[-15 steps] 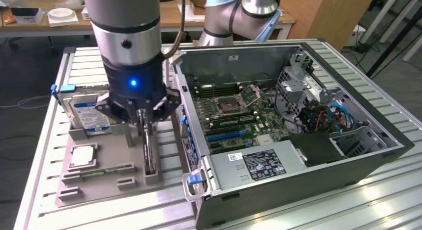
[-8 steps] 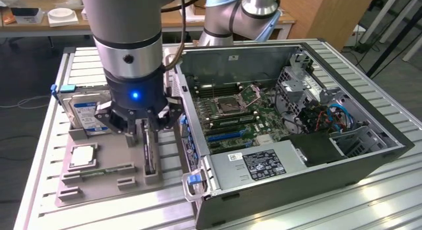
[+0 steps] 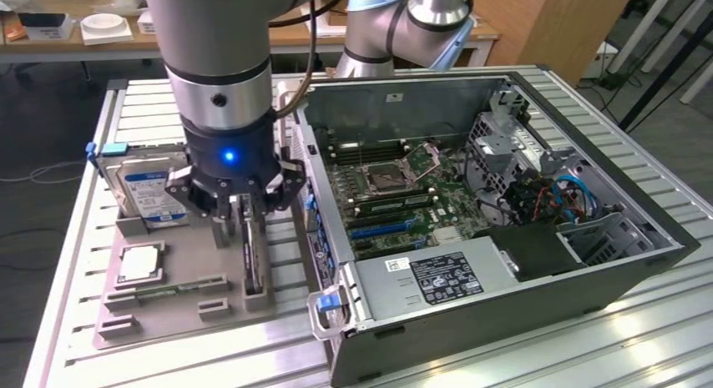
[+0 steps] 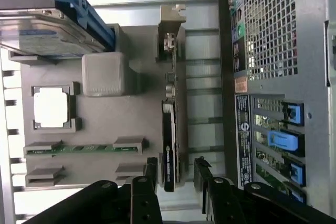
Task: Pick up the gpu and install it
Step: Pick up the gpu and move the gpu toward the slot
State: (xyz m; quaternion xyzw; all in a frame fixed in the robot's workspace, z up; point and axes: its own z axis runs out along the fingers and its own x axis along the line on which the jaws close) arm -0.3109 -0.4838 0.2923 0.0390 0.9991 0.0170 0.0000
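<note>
Over the gray tray [image 4: 105,116] | claw [image 4: 177,167] released | jaws spread astride the upright gpu [image 4: 169,129]

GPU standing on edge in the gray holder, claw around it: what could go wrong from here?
The gpu looks nearer one finger of the open claw than the other, so closing may shove it sideways in the gray holder.
It stands on its thin edge, so an uneven grip could tilt or jam it.
The computer case stands close beside it, a possible bump.
</note>
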